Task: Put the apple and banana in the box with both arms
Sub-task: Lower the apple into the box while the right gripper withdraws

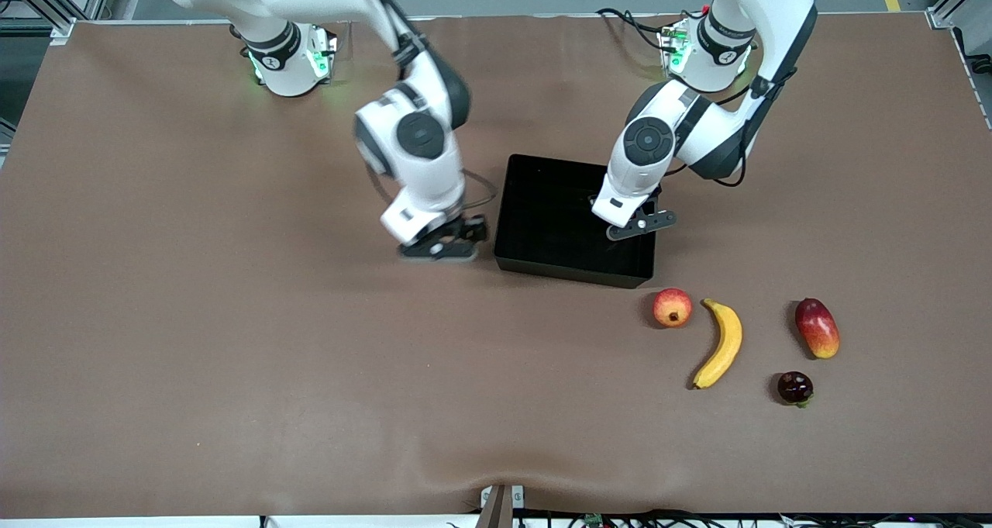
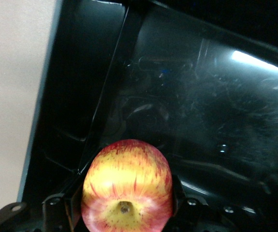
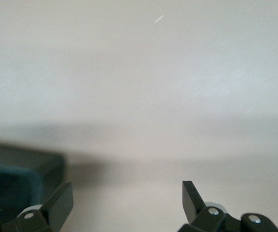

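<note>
Apple between left claw fingers, over black box floor.

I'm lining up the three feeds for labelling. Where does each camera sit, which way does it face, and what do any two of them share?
Front view: high across the table, facing both arms; shows the box, banana and both tools.
Left wrist view: on the left arm, looking down into the box; left tool grips the apple.
Right wrist view: on the right arm, facing bare table; right tool open.
Shared: the box appears in all three.
</note>
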Tool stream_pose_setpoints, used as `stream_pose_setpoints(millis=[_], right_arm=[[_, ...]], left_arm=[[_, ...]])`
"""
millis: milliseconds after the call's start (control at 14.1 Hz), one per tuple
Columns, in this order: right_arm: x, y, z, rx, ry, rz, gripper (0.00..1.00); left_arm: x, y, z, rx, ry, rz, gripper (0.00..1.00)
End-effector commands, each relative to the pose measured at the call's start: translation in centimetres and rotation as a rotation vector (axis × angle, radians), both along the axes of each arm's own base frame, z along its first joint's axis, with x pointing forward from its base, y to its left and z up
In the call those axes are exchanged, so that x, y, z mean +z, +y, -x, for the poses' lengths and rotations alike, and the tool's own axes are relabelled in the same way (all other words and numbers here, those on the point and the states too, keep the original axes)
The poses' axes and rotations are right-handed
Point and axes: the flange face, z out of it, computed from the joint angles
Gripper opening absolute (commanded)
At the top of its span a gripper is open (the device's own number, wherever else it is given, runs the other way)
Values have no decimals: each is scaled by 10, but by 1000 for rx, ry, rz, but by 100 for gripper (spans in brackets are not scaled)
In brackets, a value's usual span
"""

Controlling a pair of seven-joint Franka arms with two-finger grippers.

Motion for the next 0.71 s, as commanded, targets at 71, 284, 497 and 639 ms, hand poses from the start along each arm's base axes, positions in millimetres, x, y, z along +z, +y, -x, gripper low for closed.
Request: stream_pose_setpoints(millis=[71, 284, 497, 639], right_arm=[[20, -93, -49, 79, 9, 21, 100], [19, -155, -69, 66, 53, 43, 100], [22, -212, -87, 25, 91, 52, 100], [21, -215, -86, 18, 114, 59, 100]], left_arm=[[-15, -7, 4, -43, -14, 2, 0], [-26, -11, 3, -52, -24, 23, 0], [-34, -11, 3, -80, -32, 18, 0], [-38, -11, 4, -81, -26, 18, 0]])
